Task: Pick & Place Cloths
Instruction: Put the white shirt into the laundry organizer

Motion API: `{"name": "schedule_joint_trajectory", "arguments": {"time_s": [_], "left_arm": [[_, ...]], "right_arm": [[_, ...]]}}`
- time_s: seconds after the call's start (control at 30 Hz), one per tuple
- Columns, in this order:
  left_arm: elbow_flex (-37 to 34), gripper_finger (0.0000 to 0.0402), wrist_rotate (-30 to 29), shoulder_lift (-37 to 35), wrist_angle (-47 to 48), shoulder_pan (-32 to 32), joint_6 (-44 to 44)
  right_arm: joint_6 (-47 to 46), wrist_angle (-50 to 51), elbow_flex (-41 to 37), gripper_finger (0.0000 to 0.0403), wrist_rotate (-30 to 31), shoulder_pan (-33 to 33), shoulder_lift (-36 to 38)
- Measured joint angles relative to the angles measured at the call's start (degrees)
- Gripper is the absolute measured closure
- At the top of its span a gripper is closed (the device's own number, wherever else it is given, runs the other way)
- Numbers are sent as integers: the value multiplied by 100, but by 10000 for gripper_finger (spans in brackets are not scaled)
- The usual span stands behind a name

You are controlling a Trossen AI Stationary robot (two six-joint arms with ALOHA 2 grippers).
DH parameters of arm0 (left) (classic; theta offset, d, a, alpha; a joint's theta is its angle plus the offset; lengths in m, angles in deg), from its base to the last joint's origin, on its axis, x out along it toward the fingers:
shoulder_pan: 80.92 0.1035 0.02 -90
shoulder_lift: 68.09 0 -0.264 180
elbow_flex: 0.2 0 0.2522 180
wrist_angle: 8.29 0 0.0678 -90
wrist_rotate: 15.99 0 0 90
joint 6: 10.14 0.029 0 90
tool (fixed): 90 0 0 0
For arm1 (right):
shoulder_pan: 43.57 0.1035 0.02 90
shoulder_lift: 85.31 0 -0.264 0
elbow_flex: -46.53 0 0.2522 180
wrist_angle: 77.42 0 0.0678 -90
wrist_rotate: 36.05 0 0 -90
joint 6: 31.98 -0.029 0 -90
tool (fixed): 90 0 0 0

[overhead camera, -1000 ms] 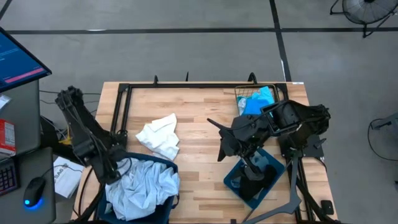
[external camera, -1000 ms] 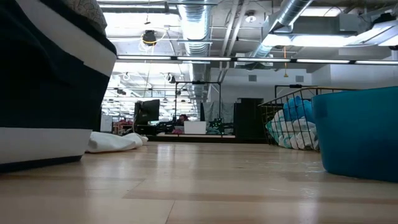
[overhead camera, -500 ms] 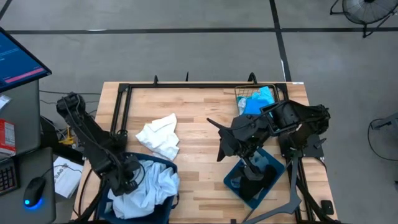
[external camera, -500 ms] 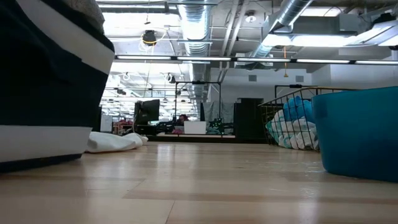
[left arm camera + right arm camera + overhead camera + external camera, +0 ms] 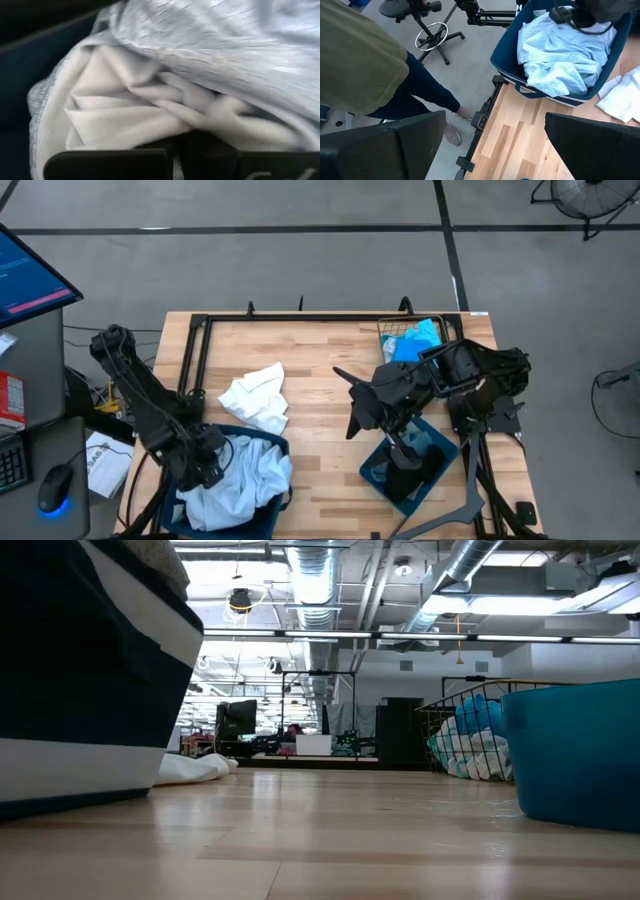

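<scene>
A pile of pale blue-grey cloths (image 5: 250, 480) fills the dark bin (image 5: 272, 443) at the table's near left corner. My left gripper (image 5: 203, 463) reaches down into that pile; its wrist view shows pale grey and white folds (image 5: 165, 100) right in front of it. A white cloth (image 5: 256, 400) lies crumpled on the bare wood left of centre, also seen low (image 5: 190, 770). Turquoise and blue cloths (image 5: 418, 340) sit in the wire basket (image 5: 392, 332) at the far right. My right gripper (image 5: 348, 402) hangs open above the table's middle, pointing left, fingers wide apart (image 5: 495, 127).
A teal plastic bin (image 5: 375, 470) stands under my right arm near the near edge, large in the low view (image 5: 580, 750). A black frame rail (image 5: 300, 318) runs along the far edge. A person in an olive top (image 5: 360, 60) stands beyond the table's near edge.
My left arm has swung toward the near edge and down, sinking its gripper into the cloth pile in the bin. The pile has bunched and shifted slightly to the right, and the bin's wall has moved a little in the low view. My right arm has kept still.
</scene>
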Motion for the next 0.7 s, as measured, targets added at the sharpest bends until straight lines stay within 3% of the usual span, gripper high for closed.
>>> {"name": "schedule_joint_trajectory", "arguments": {"time_s": [0.2,0.47,0.7], "left_arm": [[519,401,-39,-556,-151,-1,282],[1116,402,-352,-500,-426,398,1292],[1134,402,-1344,-90,-2016,1419,3667]], "right_arm": [[1,-2,2,70,57,0,0],[2,-2,2,70,61,0,0],[0,-7,2,70,63,0,0]]}}
